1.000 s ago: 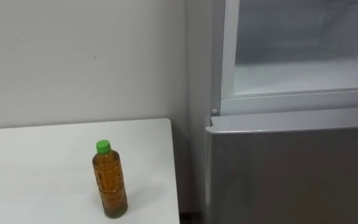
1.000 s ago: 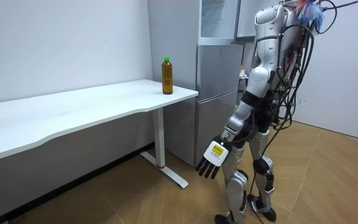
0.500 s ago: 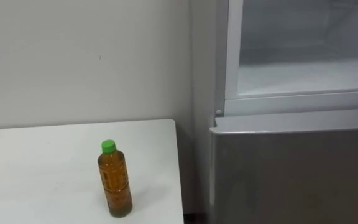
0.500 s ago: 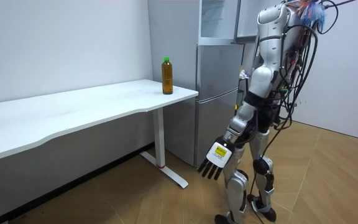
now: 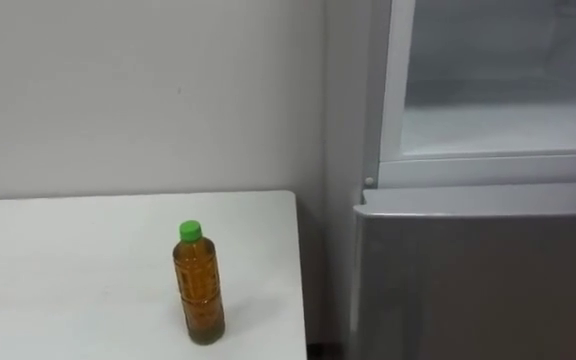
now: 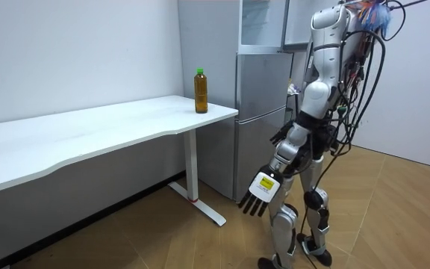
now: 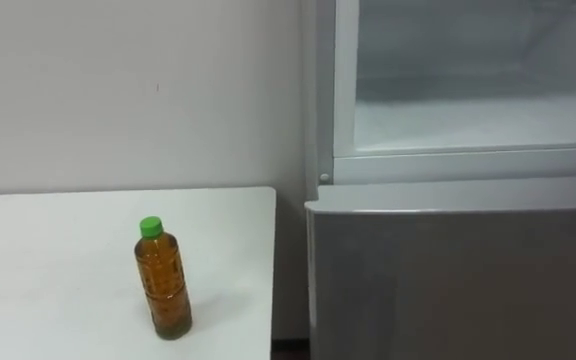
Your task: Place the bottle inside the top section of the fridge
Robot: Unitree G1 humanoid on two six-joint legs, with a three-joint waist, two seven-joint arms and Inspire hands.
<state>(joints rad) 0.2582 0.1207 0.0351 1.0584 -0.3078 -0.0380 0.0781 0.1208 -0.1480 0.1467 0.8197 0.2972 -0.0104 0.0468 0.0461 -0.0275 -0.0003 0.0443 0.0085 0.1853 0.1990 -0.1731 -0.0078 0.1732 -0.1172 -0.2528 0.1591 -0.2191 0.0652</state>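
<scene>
A bottle (image 5: 199, 285) of amber liquid with a green cap stands upright near the right end of the white table (image 5: 68, 260), close to its front edge. Right of the table is the fridge; its upper compartment (image 5: 498, 120) is open and shows a pale, bare inside. In the room view I stand facing the fridge (image 6: 260, 97), with the bottle (image 6: 201, 91) off to the room view's left. My left hand (image 6: 260, 196) hangs low beside my leg, open, holding nothing. A dark part of my right hand (image 6: 280, 137) shows in front of my waist.
The lower fridge door (image 5: 478, 270) is shut and grey. A narrow gap separates the table's right edge from the fridge side. A plain white wall (image 5: 118, 90) runs behind the table. The floor (image 6: 200, 246) is wood.
The eye view has shifted, so bottle and fridge sit further right in the picture: the camera's own move. In the room view my left arm has swung slightly; the bottle stays put.
</scene>
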